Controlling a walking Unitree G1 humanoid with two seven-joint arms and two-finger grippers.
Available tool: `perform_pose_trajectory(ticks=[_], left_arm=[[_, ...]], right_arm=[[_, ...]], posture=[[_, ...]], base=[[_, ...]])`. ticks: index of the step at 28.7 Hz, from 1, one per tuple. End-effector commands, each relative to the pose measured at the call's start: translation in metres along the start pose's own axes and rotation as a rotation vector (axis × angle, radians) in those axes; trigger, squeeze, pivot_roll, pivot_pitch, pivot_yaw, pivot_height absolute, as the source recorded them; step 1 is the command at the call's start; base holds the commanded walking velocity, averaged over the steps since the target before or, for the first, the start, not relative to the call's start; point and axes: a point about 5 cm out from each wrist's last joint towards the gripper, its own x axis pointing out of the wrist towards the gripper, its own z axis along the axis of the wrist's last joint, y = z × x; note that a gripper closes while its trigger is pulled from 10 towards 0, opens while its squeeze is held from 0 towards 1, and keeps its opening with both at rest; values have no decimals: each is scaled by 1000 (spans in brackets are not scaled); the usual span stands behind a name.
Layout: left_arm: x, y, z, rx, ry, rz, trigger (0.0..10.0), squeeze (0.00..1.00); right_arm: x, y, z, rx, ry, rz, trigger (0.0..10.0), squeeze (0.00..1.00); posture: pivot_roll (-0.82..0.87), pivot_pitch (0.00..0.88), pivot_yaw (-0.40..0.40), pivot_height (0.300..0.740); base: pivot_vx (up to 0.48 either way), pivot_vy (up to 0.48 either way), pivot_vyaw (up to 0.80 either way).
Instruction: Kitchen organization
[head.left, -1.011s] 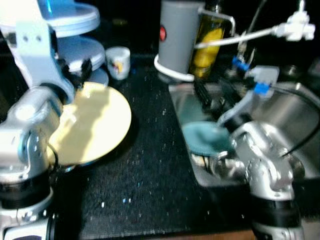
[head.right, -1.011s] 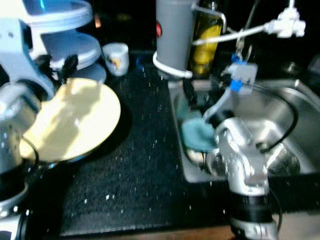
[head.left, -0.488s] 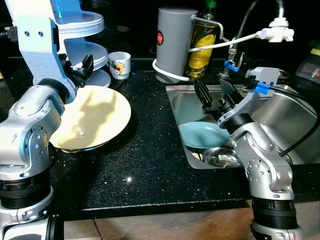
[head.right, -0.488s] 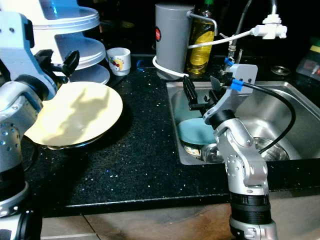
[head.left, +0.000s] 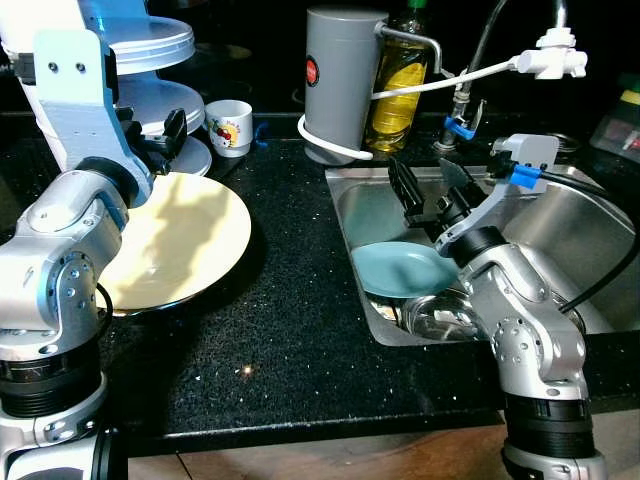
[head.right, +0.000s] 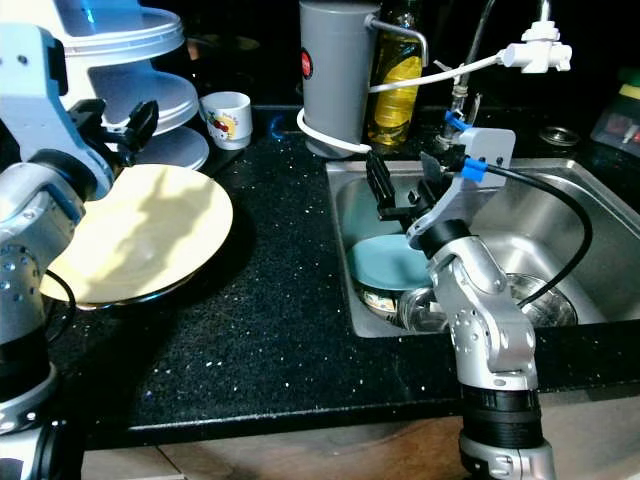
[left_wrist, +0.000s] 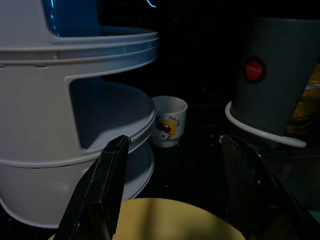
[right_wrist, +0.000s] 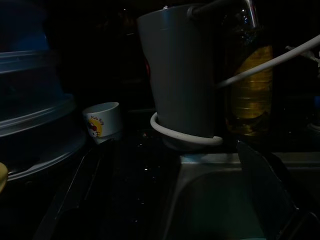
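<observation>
from my head i see one cream plate (head.left: 170, 240) on the black counter (head.left: 290, 310), my left gripper (head.left: 160, 135) over its far edge, fingers apart, holding nothing; my right gripper (head.left: 425, 190) hangs open over the sink (head.left: 590, 230), above one teal plate (head.left: 400, 268); left wrist: one small printed cup (left_wrist: 169, 120) beside one white tiered rack (left_wrist: 60, 115); right wrist: one grey canister (right_wrist: 177, 75), one oil bottle (right_wrist: 250, 90).

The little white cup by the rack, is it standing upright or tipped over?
Upright. The cup stands on its base on the black counter, its open mouth facing up, beside the white rack.
</observation>
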Motion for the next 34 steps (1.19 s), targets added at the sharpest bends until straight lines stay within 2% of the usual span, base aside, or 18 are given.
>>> perform_pose_trajectory(ticks=[1, 9, 14, 34], left_arm=[[-2, 1, -1, -6, 5, 6, 10000, 0], [-2, 1, -3, -19, 20, 2, 10000, 0], [-3, -1, -4, -29, 20, -11, 10000, 0], [-4, 3, -7, -24, 39, 23, 10000, 0]], right_arm=[[-2, -1, -1, 5, 9, -4, 10000, 0], [-2, -1, -2, 5, 13, -2, 10000, 0], [-3, -1, -2, 6, 15, 0, 10000, 0], [-3, -1, -2, 7, 23, 5, 10000, 0]], posture=[[40, 213, -43, 740], [38, 211, -44, 740], [35, 206, -44, 740], [30, 214, -52, 740]], base=[[0, 0, 0], [0, 0, 0], [-472, 0, 0], [0, 0, 0]])
